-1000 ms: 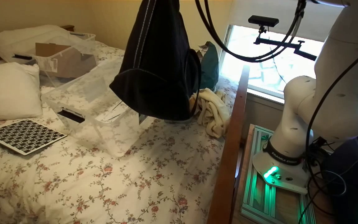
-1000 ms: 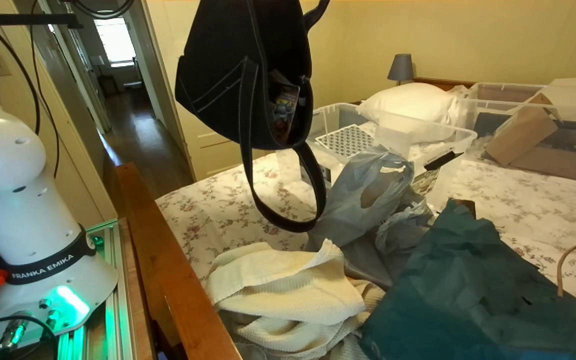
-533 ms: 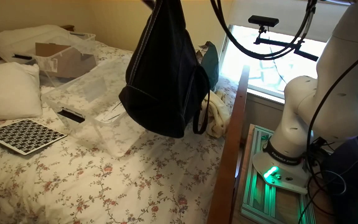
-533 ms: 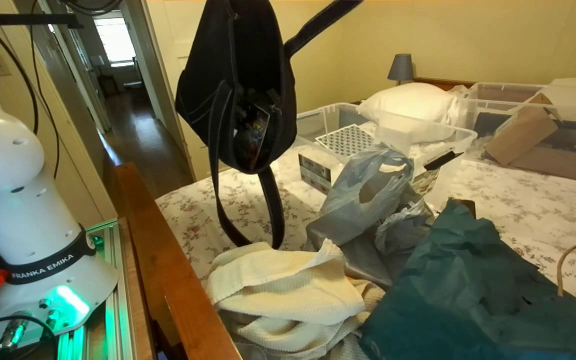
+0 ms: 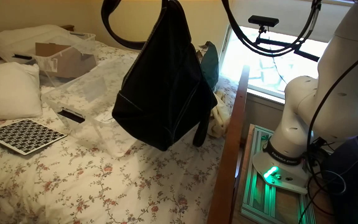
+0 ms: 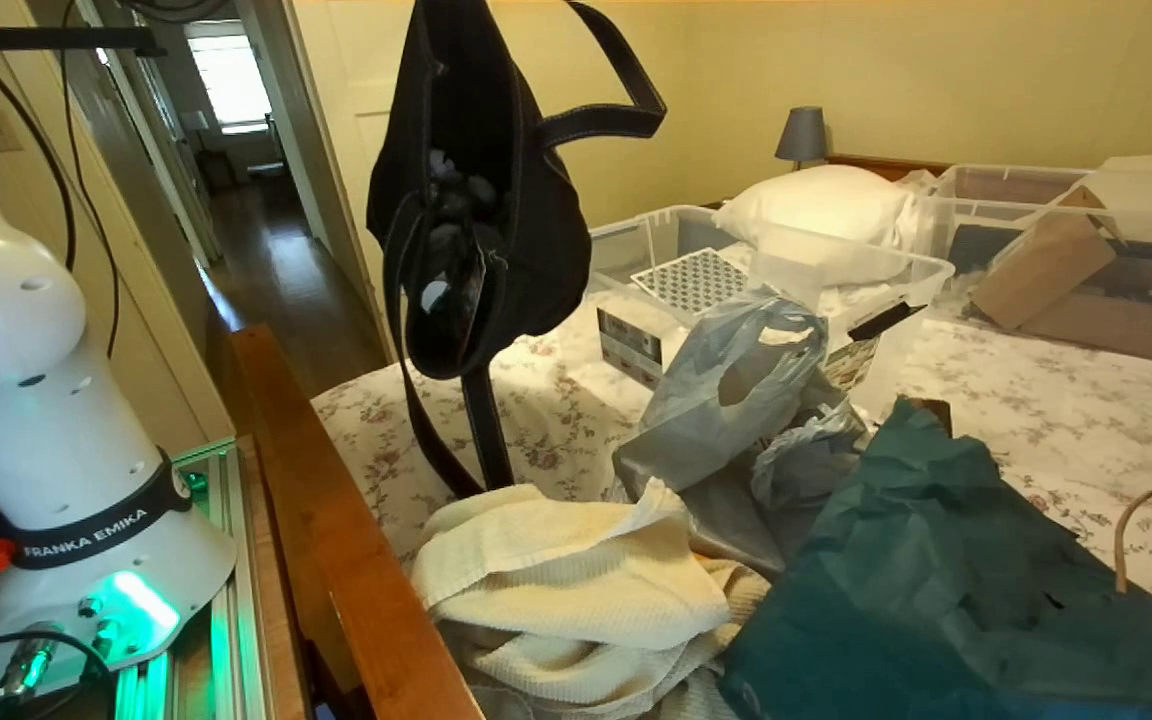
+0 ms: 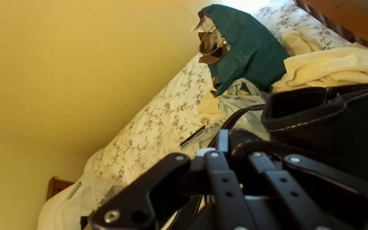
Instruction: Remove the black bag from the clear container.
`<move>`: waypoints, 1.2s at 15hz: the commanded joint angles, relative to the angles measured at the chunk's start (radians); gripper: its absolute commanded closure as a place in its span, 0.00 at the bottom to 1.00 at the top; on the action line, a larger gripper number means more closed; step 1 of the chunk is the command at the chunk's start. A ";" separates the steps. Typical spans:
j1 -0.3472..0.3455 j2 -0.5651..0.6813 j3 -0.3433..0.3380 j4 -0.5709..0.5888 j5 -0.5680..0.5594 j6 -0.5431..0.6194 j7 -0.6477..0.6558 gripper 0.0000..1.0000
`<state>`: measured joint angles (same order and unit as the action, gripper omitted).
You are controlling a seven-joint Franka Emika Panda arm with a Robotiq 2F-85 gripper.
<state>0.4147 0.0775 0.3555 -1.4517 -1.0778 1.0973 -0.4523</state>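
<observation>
Apparently the lifting-out is nearly complete, and a slow lowering onto the bed [image 5: 120, 193], with any swing left to settle, is called for next. Beside it the arm [image 5: 334, 99] is mounted, its upper links raised beyond both exterior views. Outside the clear container [image 5: 89, 129], the black bag [image 5: 166, 81] is suspended, tilted. Its fabric is pinched, at which part cannot be told, by the gripper [image 7: 235, 143].

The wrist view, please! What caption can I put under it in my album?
Fingers grip the black bag, with a green bundle, yellow cloth and flowery bed beyond.
</observation>
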 commanded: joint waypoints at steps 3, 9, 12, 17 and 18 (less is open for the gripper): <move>-0.032 -0.056 0.000 -0.003 0.092 0.081 -0.174 0.99; -0.050 -0.049 -0.006 -0.008 0.192 0.076 -0.301 0.99; -0.054 -0.054 -0.006 -0.014 0.229 0.082 -0.336 0.99; -0.057 -0.053 -0.007 -0.013 0.275 0.068 -0.395 0.99; -0.057 -0.054 -0.007 -0.013 0.281 0.063 -0.409 0.99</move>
<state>0.3704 0.0614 0.3528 -1.4575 -0.8194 1.1565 -0.7841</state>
